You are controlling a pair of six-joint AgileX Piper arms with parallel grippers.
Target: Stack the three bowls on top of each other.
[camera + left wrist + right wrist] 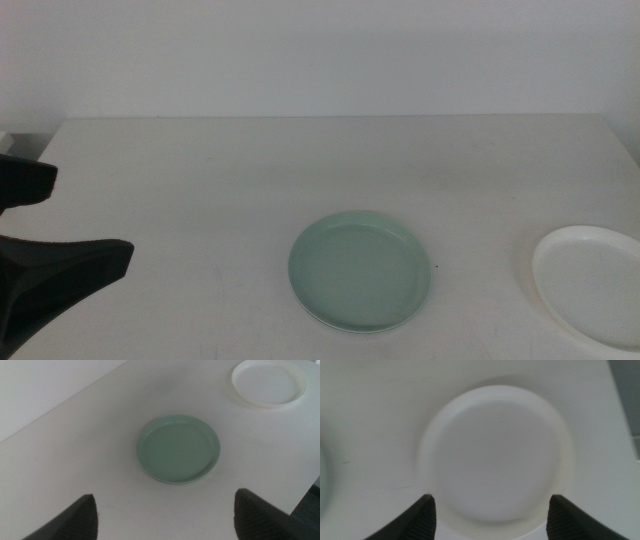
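Observation:
A mint green bowl (360,270) lies right way up near the middle of the white table, and the left wrist view shows the same green bowl (177,449) ahead of its jaws. A white bowl (590,285) sits at the right edge, partly cut off by the picture; it is also the white bowl (269,382) in the left wrist view. My left gripper (92,218) hovers open at the table's left, well clear of the green bowl, its jaws (165,494) spread wide and empty. My right gripper (491,500) is open above the white bowl (495,452), its jaws apart over the rim.
The tabletop (200,170) is bare white, with a pale wall behind it. The table's near edge (311,491) drops to dark floor beside the green bowl, and another table edge (620,395) runs close to the white bowl.

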